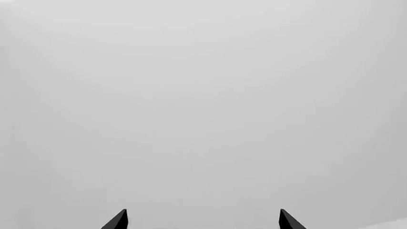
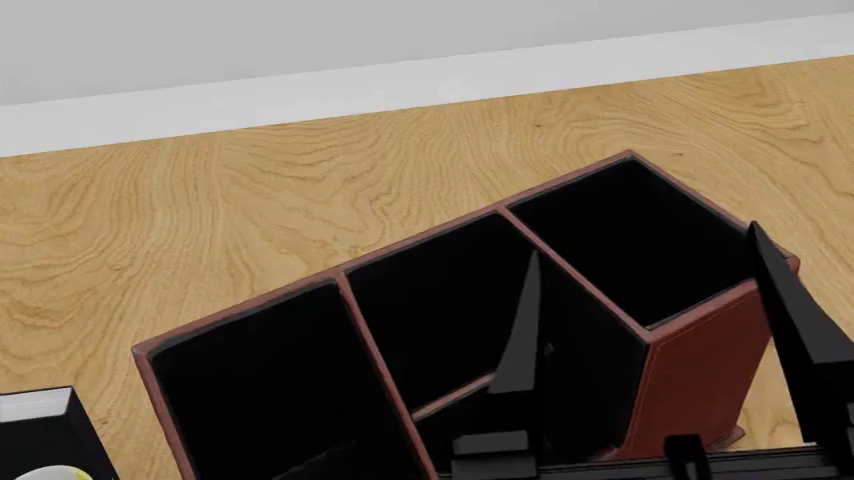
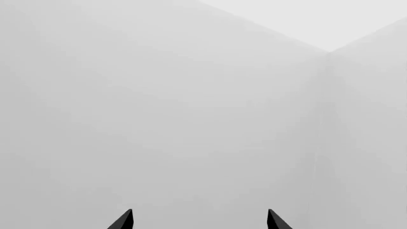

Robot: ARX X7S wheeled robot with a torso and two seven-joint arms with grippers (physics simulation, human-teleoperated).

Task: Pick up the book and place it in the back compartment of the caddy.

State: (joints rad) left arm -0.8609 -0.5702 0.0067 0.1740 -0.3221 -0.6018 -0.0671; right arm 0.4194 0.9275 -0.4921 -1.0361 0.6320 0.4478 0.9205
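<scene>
The caddy (image 2: 701,370) is a red-brown box with black sections, lying at an angle on the wooden table in the head view. The book (image 2: 43,438), a small black block with a white-grey page edge, stands at the lower left corner, apart from the caddy's left end. My right gripper (image 2: 643,240) rises in front of the caddy's right half, its two black fingers wide apart and empty. In the right wrist view the right gripper (image 3: 199,211) faces only pale wall. The left gripper (image 1: 203,211) is also open and empty, facing blank wall; the head view does not show it.
A pale yellow rounded object (image 2: 56,473) peeks in just below the book. The wooden tabletop (image 2: 200,220) stretches behind the caddy to a white back edge (image 2: 400,85) and a grey wall.
</scene>
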